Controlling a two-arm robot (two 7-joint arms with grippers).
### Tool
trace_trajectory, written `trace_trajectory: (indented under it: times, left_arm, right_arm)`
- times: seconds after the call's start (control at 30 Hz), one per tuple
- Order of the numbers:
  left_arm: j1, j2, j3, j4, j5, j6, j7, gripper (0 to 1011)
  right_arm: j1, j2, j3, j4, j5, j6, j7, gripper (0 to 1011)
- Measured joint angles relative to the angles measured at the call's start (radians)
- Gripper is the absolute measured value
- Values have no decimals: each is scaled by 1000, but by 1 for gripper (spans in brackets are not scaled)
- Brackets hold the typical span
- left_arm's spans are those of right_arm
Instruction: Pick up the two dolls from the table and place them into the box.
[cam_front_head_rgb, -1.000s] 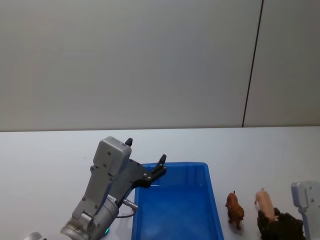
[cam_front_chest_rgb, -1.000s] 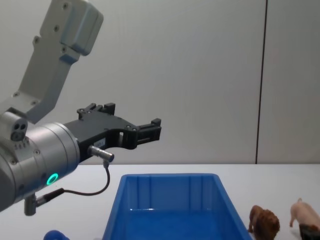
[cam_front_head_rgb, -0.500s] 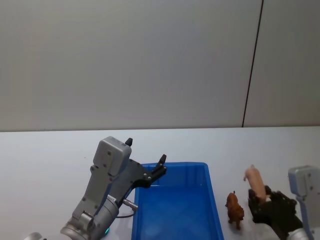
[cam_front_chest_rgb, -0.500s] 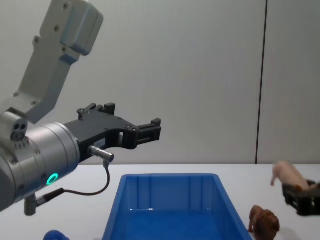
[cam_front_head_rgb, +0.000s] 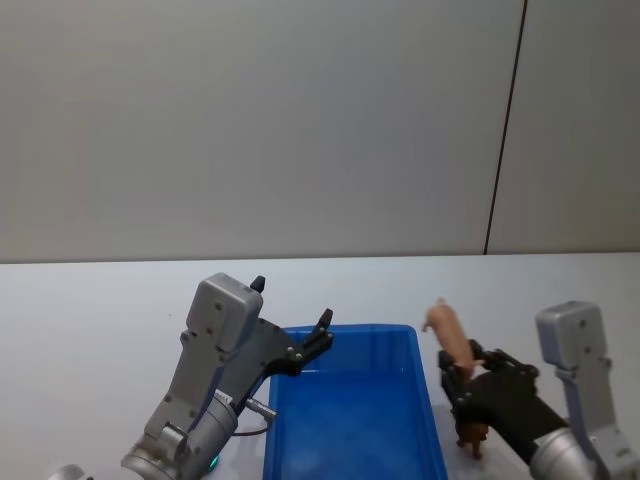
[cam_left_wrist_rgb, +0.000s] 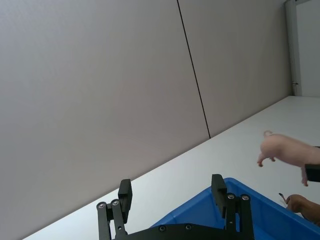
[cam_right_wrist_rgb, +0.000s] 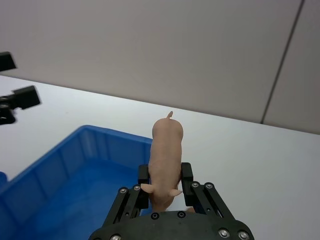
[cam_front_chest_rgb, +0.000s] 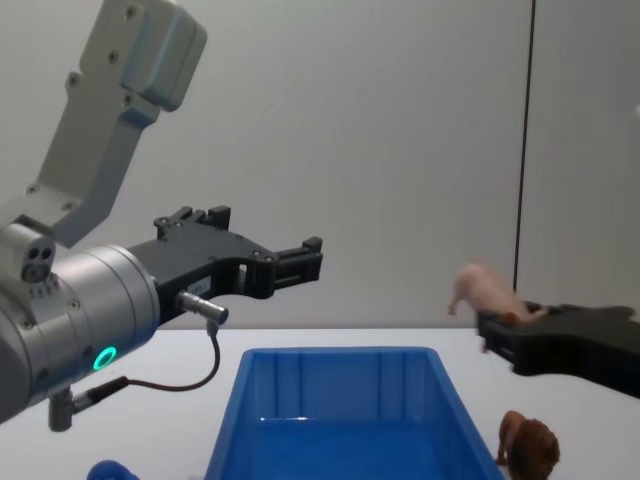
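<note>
Right gripper: raised off the white surface, at the right wall of the large bright blue rectangular plastic bin.
Right jaws: closed on the pale pink toy pig, clamping its head end; the curled tail points away from the wrist.
Pink pig, location: held in the air above the bin's rim height, at the bin's far right corner. I cannot tell whether it is over the bin's inside or just outside the wall.
Reddish-brown shaggy toy animal: stands upright on the surface just right of the bin's right wall, below the right gripper and apart from it.
Left gripper: held above the bin's far left corner.
Left jaws: spread apart, holding nothing.
Bin interior: blue floor visible in the chest view; neither toy lies in it.
</note>
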Motion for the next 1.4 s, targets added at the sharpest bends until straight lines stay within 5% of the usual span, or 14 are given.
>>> trace_trajectory:
  times: [0.27,0.63,0.97,1.4]
  left_arm:
    - [0,0,0,0,0,0,0,1001]
    - [0,0,0,0,0,0,0,1001]
    - [0,0,0,0,0,0,0,1001]
    - [0,0,0,0,0,0,0,1001]
  right_arm:
    - [41,-31,-21,34,-8,-5,95,373]
    - [107,-86,-56,123,-23,-4,212,719]
    - [117,-96,-64,145,-28,8,211,997]
    - [64,-59,-52,79,-26,20,131,1001]
